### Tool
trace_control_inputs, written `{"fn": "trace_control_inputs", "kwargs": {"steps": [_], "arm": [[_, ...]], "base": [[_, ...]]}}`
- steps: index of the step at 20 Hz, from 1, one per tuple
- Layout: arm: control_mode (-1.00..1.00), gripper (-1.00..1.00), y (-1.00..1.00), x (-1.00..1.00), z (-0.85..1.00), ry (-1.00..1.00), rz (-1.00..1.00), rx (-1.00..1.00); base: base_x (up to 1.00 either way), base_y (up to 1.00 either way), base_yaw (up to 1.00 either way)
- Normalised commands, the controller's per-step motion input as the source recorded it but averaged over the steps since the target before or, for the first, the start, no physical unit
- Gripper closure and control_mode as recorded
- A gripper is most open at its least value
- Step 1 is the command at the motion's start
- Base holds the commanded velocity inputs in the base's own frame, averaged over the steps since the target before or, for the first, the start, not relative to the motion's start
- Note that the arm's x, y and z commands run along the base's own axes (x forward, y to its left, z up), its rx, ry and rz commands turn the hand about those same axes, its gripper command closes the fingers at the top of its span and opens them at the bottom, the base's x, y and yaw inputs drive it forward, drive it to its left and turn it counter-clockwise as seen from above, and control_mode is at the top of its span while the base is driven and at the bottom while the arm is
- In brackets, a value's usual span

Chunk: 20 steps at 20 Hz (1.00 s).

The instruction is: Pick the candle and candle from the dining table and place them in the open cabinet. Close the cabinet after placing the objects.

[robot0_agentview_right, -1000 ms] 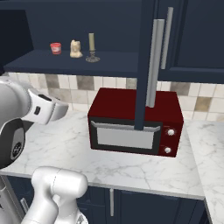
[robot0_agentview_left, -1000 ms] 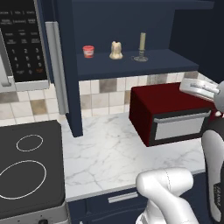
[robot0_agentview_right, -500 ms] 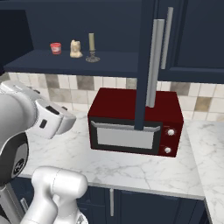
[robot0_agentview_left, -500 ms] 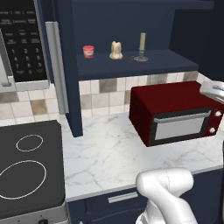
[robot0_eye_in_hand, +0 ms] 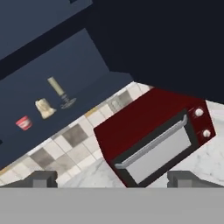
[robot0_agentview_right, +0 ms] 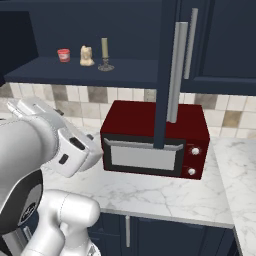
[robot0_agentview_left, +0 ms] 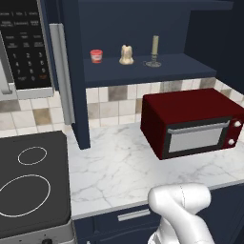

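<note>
Both candles already stand on the cabinet shelf (robot0_agentview_left: 181,71), inside the open navy cabinet: the slim taper candle (robot0_agentview_left: 155,46) upright on its dark round base, and just to its left the short cream candle (robot0_agentview_left: 126,55). Further left of the taper, past the cream one, sits a small red cup (robot0_agentview_left: 96,56). All three are apart from each other, in a row set back from the shelf's front edge.

By that look, placing is done and what remains is shutting the cabinet. Its right-hand cabinet door (robot0_agentview_right: 165,75) stands swung out toward the robot, seen edge-on in the right base view, its long silver bar handle (robot0_agentview_right: 177,70) running vertically, well to the right of the taper and hanging in front of the dark red toaster oven (robot0_agentview_right: 155,142) on the marble counter (robot0_agentview_right: 165,197) below.

The gripper (robot0_eye_in_hand: 112,179) has its jaws spread wide and holds nothing. In the hand view the taper lies up and to the left, the oven ahead. The door's vertical edge is what the coming push depends on; how far the jaws stand from it I cannot tell
</note>
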Motion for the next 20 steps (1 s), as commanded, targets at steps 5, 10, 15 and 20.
{"fn": "trace_control_inputs", "kwargs": {"steps": [5, 10, 15, 20], "arm": [[-1.0, -1.0, -0.13, -0.28, -0.04, -0.01, -0.05, 0.05], [-1.0, -1.0, -0.11, -0.25, -0.02, -0.05, -0.04, 0.06], [-1.0, -1.0, -0.08, -0.17, -0.14, -0.16, 0.0, 0.04], [-1.0, -1.0, -0.12, -0.02, -0.16, -0.22, 0.0, 0.0]], "base": [[0.0, 0.0, 0.0], [0.0, 0.0, 0.0], [0.0, 0.0, 0.0], [0.0, 0.0, 0.0]]}}
